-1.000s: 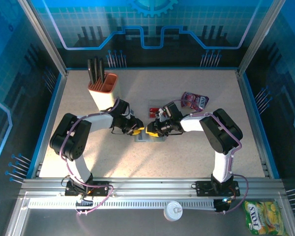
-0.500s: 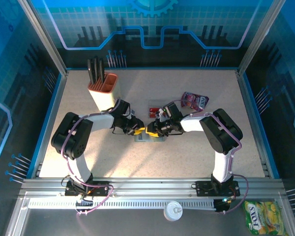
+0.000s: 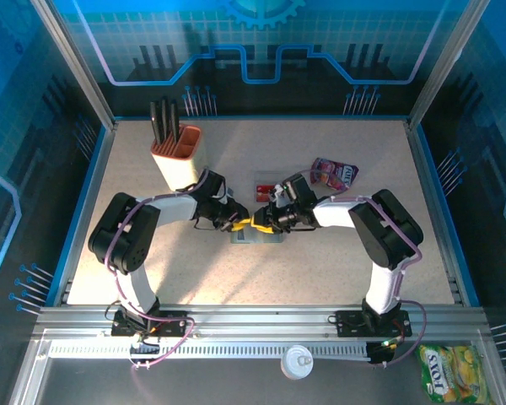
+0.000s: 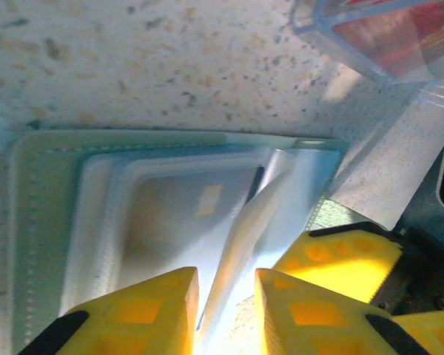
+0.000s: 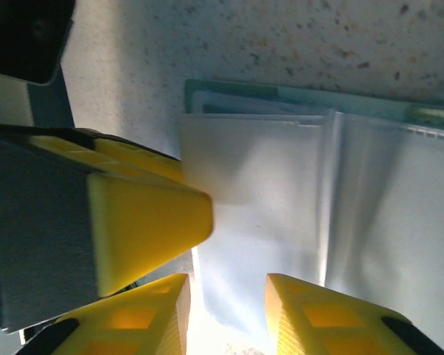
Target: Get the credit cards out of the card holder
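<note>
Sadly, the lettering on the pink pouch (image 3: 333, 173) and the yellow-green bag (image 3: 447, 368) is too small to read. The card holder (image 4: 37, 222) lies open mid-table, with a grey-green stitched border and pale bluish panels. The left gripper (image 4: 226, 279) pinches its raised inner flap. The right gripper (image 5: 228, 287) straddles a panel edge, but I cannot tell if it grips. Red credit cards (image 3: 266, 187) lie just behind.

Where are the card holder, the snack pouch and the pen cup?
card holder (image 4: 163, 214), left wrist view, on its grey inner panel.
snack pouch (image 3: 335, 173), top view, middle of the pouch.
pen cup (image 3: 175, 159), top view, on its side wall.
</note>
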